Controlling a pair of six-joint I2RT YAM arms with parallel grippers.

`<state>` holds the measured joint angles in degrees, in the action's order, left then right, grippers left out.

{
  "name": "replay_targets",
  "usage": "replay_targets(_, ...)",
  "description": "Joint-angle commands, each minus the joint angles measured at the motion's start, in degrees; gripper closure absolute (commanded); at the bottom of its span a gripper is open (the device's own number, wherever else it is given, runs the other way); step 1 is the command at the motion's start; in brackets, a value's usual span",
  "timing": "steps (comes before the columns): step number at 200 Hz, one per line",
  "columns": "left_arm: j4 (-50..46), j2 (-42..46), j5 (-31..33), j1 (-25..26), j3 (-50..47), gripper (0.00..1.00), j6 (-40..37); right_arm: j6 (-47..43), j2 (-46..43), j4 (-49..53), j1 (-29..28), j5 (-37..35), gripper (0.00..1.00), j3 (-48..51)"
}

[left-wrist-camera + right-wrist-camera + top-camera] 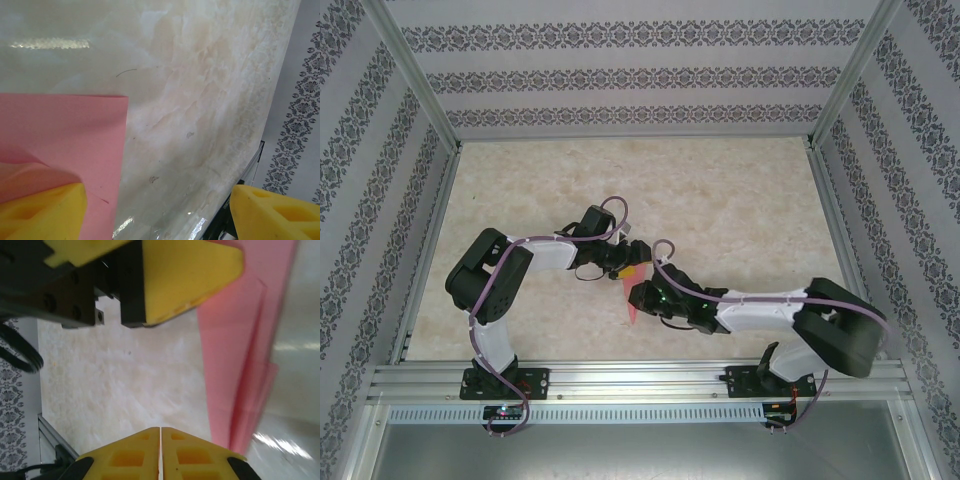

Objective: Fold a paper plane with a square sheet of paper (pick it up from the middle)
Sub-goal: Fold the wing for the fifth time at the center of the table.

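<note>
Since its 2 yellow fingers [132, 460] meet flush along a thin seam with nothing between them, the right pincer [160, 435] is clenched and empty. It hangs low over the counter [115, 380] just beside the paper [240, 370]. That pose suits pressing or smoothing a crease with a closed tip rather than gripping.

Opposite it, the left pincer [157, 215] is released, its fingers spread wide. 1 finger sits over the paper's near part and the other is well apart over bare counter. I cannot tell whether the first finger touches the sheet; it looks placed to pin it while the other arm works.

From above, the paper lies between the 2 pincers, toward the near middle of the counter. It is thin, matte and pink-red, with 1 crisp square corner and straight edges. A raised flap casts a shadow by the left finger. Seen from the right wrist, overlapping layers with slanted edges narrow toward a point, so folding seems partly done.

The fingers are blocky, with moulded recesses. The counter is pale, marbled and glossy, so such light paper will likely slide unless held down.
</note>
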<state>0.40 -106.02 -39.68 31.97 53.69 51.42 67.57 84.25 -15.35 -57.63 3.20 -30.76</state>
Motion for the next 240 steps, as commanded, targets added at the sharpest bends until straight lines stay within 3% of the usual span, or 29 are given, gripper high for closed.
replay_targets(1, -3.07, -2.86, 4.22, 0.19, -1.18, 0.23, -1.05, -0.1, 4.86, -5.0, -0.03, -1.51, 0.9, -3.8)
replay_targets(29, -3.07, -2.7, 4.18, 0.13, -1.06, 0.23, -0.88, 2.73, 9.87, -7.79, 0.11, -1.95, 0.91, -1.65)
replay_targets(74, -3.42, -2.7, 4.53, 0.12, -0.25, 0.23, -1.28, 6.21, 16.15, -12.68, -1.25, 4.0, 0.97, 4.61)
replay_targets(154, -3.78, -2.53, 5.01, -1.23, 1.43, 0.23, -1.67, 4.34, 11.27, -7.38, -1.35, 5.59, 1.0, 9.14)
replay_targets(199, -3.97, -1.74, 5.85, -1.61, 0.84, 0.23, -1.37, 0.77, 10.85, 2.75, -1.51, 5.86, 1.0, 3.05)
replay_targets(222, -4.08, -1.6, 5.85, -1.64, 1.1, 0.23, -1.28, -1.16, 9.55, 11.49, -1.75, 3.62, 1.0, 0.96)
replay_targets(240, -3.7, -1.39, 6.01, -1.58, 0.6, 0.23, -0.79, -2.34, 6.07, 12.76, -1.67, 1.48, 1.0, 0.44)
